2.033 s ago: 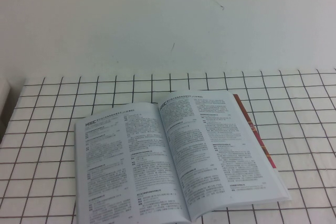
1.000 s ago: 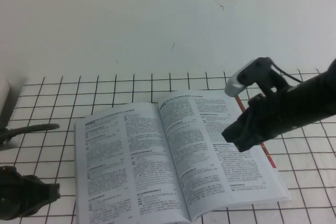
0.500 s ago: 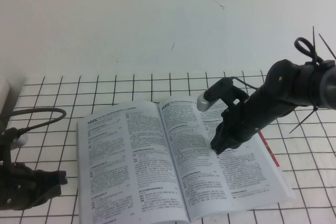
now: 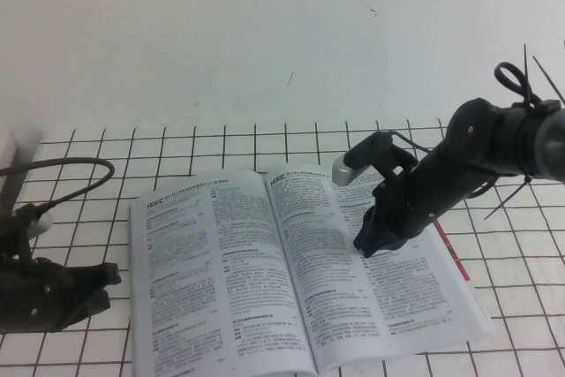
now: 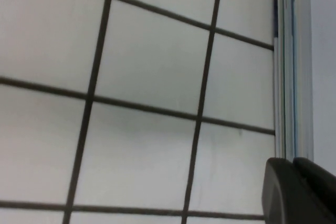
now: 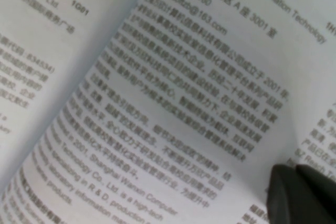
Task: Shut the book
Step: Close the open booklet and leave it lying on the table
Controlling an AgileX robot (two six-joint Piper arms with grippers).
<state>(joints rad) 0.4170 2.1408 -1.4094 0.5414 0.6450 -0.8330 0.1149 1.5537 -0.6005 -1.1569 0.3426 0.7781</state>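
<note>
The worktop (image 4: pixel 530 306) is white, with thin black lines that make squares all over it. Behind it is a plain white wall (image 4: pixel 177 33) with a few tiny dark marks. A small white thing (image 4: pixel 7 152) sits at the left edge.

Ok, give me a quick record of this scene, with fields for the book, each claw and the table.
book: book lies open, printed pages up, not yet closed
cover: red cover edge shows past the right-hand page
left claw: left claw is low over the table, beside the book's left edge, apart from it
right claw: right claw points down at the middle of the right-hand page; contact unclear
table: table is white with a black grid
</note>
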